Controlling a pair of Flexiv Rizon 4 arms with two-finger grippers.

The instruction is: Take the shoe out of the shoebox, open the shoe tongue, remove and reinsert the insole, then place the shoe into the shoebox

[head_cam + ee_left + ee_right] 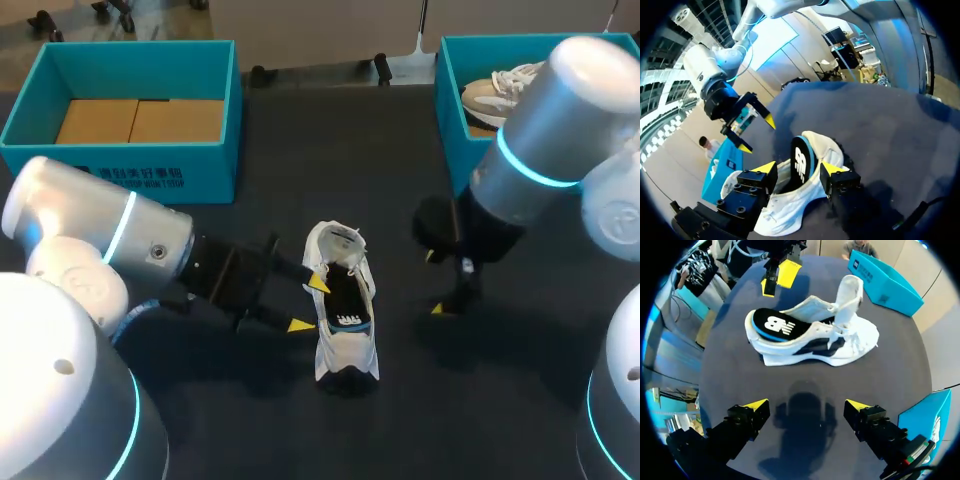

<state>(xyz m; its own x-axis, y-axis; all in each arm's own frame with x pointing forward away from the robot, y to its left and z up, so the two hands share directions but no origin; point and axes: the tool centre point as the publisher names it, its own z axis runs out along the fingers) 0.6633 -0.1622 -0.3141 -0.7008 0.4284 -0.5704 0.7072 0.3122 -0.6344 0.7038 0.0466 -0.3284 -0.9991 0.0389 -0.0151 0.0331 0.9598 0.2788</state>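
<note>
Left claw (pixel 309 304) was spread, the heel end of the white shoe (pixel 345 352) beyond its fingers on the dark desk (pixel 300 150). A black insole (pixel 348 300) stuck out. Right claw (pixel 434 282), also spread, hovered beside the shoe.

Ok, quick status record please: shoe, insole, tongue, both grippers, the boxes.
shoe: white shoe on the table, out of the boxes
insole: black with a blue edge, partly out at the heel
tongue: pulled up
left gripper: open, beside the shoe, holding nothing
right gripper: open, empty, apart from the shoe
left shoebox: no shoe inside
right shoebox: holds a beige shoe
</note>
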